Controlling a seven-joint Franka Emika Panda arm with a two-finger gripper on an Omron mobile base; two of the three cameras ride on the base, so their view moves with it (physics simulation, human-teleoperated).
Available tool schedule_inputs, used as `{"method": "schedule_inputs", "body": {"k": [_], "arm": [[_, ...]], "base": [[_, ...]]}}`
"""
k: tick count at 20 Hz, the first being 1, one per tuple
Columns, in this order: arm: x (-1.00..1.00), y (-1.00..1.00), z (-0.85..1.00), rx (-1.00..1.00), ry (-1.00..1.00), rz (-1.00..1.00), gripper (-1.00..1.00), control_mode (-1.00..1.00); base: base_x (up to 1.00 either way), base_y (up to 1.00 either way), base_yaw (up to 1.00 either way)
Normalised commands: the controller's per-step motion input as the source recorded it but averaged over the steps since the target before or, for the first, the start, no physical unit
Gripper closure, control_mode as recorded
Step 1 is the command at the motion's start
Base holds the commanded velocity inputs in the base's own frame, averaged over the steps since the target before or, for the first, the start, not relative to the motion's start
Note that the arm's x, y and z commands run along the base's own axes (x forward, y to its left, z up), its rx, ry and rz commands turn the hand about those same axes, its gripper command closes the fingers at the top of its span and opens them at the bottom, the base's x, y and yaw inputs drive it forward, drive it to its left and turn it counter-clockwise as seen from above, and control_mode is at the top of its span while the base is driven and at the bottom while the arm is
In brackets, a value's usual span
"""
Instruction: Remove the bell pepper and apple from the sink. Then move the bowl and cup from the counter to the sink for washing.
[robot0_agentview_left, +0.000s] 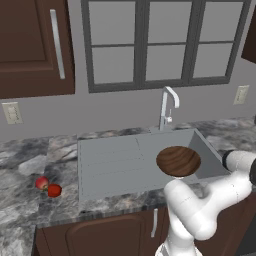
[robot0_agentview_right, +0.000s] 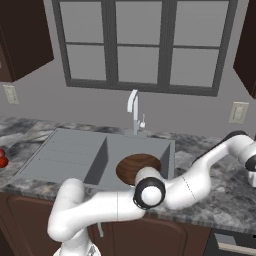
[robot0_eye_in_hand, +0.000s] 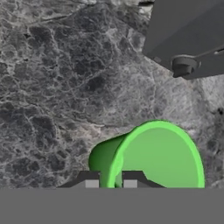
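the sink (robot0_agentview_left: 115, 165) already has the bowl (robot0_agentview_left: 178, 161) in it, and the fruits lie on the counter (robot0_agentview_left: 22, 200) to its left, so my step is the cup (robot0_eye_in_hand: 148, 155). it sits on the stone, right at my gripper (robot0_eye_in_hand: 110, 183). my fingers straddle its near rim, narrowly apart; whether they pinch it i cannot tell. i should close squarely on the wall, then lift straight.

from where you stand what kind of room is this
Most likely a home kitchen: a grey sink with a chrome faucet set in a dark marbled stone counter, brown wooden cabinets and a window behind.
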Motion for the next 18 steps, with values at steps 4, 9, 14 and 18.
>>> {"method": "schedule_inputs", "body": {"k": [4,9,14,18], "arm": [[-0.19,0.25,0.0,0.0,0.0,0.11,1.0,-1.0],[-0.17,0.29,0.0,0.0,0.0,0.13,1.0,-1.0],[-0.13,0.35,0.0,0.0,0.0,0.14,1.0,-1.0],[-0.15,0.38,0.0,0.0,0.0,0.13,1.0,-1.0]], "base": [[0.0,0.0,0.0],[0.0,0.0,0.0],[0.0,0.0,0.0],[0.0,0.0,0.0]]}}
